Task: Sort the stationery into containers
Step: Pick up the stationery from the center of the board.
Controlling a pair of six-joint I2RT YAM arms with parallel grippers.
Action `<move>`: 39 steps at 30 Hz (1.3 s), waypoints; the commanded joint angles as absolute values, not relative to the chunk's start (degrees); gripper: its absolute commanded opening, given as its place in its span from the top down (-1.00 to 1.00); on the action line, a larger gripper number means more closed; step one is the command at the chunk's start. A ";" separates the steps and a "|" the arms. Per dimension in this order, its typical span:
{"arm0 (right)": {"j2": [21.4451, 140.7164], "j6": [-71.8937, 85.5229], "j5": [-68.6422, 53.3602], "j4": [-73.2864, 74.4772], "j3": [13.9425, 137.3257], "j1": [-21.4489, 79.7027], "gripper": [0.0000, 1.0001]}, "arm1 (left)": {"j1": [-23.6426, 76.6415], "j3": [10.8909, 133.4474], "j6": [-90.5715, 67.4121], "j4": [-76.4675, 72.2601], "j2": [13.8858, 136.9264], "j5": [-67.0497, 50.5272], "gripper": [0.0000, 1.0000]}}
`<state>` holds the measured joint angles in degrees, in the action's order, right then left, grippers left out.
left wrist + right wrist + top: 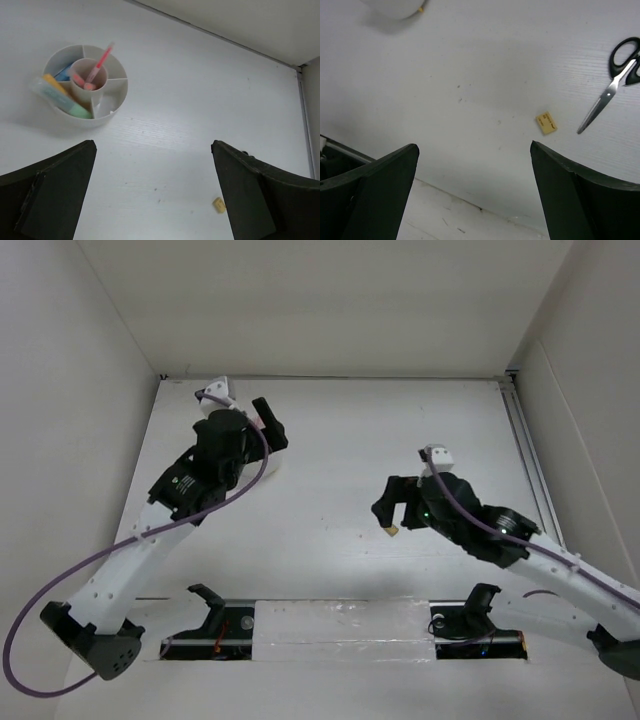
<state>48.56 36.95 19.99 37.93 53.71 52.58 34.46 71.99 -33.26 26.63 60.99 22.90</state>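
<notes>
Scissors (611, 89) lie flat on the table (470, 60), blades pointing down-left in the right wrist view, near a tan eraser (546, 123). A pink pen (100, 62) leans in the divided white cup (116, 100). Left gripper (154, 145) and right gripper (474, 146) gape wide, holding nothing.

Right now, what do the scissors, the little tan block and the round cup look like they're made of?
The scissors: shiny bare metal blades, with black handles that are likely plastic. The block: matte tan, probably a rubber eraser, though it is too small to be sure. The cup: smooth white plastic, judging by its thin moulded dividers.
</notes>
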 commanded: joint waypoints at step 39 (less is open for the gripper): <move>88.15 35.94 9.59 23.64 47.64 39.55 -0.37 | 30.15 51.50 -28.48 25.58 41.75 20.21 -0.99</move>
